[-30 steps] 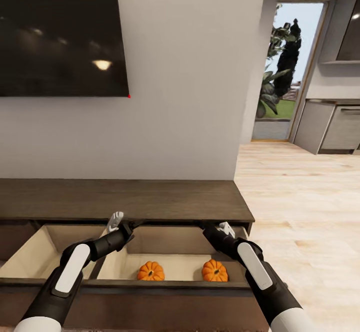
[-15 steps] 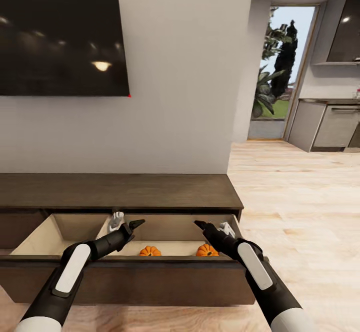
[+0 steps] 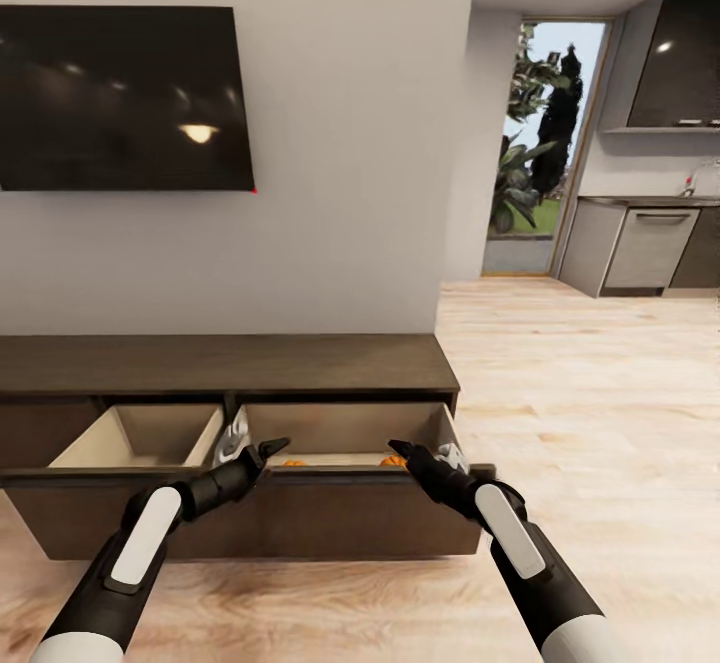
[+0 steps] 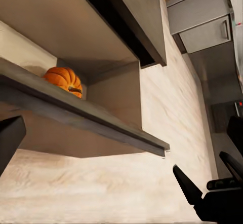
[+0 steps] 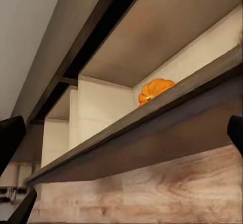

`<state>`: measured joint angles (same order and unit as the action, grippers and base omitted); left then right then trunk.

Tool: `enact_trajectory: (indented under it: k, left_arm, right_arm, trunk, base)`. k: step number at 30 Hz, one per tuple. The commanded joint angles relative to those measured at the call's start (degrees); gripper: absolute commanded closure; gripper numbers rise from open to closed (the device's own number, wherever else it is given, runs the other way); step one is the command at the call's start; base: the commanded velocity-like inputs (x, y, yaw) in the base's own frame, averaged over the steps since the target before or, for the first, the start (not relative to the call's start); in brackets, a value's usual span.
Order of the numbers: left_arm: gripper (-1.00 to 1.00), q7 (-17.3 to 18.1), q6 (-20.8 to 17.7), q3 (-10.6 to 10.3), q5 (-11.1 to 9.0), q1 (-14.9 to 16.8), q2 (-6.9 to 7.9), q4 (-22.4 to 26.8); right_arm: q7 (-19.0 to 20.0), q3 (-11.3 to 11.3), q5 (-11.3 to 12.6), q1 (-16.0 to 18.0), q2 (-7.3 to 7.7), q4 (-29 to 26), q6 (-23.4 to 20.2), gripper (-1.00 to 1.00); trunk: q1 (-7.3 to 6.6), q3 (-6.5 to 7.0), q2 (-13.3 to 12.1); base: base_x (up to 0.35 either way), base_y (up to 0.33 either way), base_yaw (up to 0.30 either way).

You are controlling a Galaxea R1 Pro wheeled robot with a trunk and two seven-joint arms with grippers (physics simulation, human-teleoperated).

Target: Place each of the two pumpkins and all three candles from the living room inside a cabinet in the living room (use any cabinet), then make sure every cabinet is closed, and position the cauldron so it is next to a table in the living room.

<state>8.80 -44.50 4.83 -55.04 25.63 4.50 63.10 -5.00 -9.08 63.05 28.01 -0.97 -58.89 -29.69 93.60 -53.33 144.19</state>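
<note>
Both pairs of fingers stand spread with nothing between them. In the head view the left gripper (image 3: 262, 448) hangs just in front of the pulled-out drawer front, near its middle, and the right gripper (image 3: 405, 451) hangs further right along the same front edge. Neither can be seen touching the wood.

Behind them the cabinet (image 3: 230, 363) is a long, low, dark-brown unit against the grey wall. Its wide drawer (image 3: 300, 518) is drawn out toward the robot, showing two pale beige compartments split by a divider. Both pumpkins sit in the right compartment. From the head camera only their orange tops peek over the drawer front: the left pumpkin (image 3: 293, 462) lies just right of the left gripper, and the right pumpkin (image 3: 393, 461) lies just left of the right gripper. The left wrist view shows one pumpkin (image 4: 63, 79) resting by the drawer's inner corner, behind the dark front edge. The right wrist view shows one pumpkin (image 5: 154, 89) against the pale drawer wall, also behind that edge.

On the wall above the cabinet hangs a dark television (image 3: 120, 98). Pale wood floor (image 3: 580, 383) runs off to the right toward a glazed door (image 3: 540, 143) and grey kitchen units (image 3: 640, 248) far right.
</note>
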Motion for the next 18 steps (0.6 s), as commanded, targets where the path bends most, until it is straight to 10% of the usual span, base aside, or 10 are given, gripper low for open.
enact_trajectory:
  k: [1, 18]
  left_arm:
    - [-1.0, 0.3, -0.3, 0.1, 0.2, 0.0, -0.02, 0.0]
    - [-1.0, 0.3, -0.3, 0.3, 0.1, 0.0, 0.05, -0.3]
  right_arm:
    - [-0.5, 0.0, 0.6, 0.0, 0.0, -0.1, -0.1, -1.0]
    - [-0.5, 0.6, 0.8, 0.0, 0.13, -1.8, -0.4, -1.0]
  trunk:
    - [-0.05, -0.06, 0.0]
    - [-0.05, -0.06, 0.0]
  base:
    - [-0.321, -0.06, 0.0]
    - [-0.18, -0.004, 0.0]
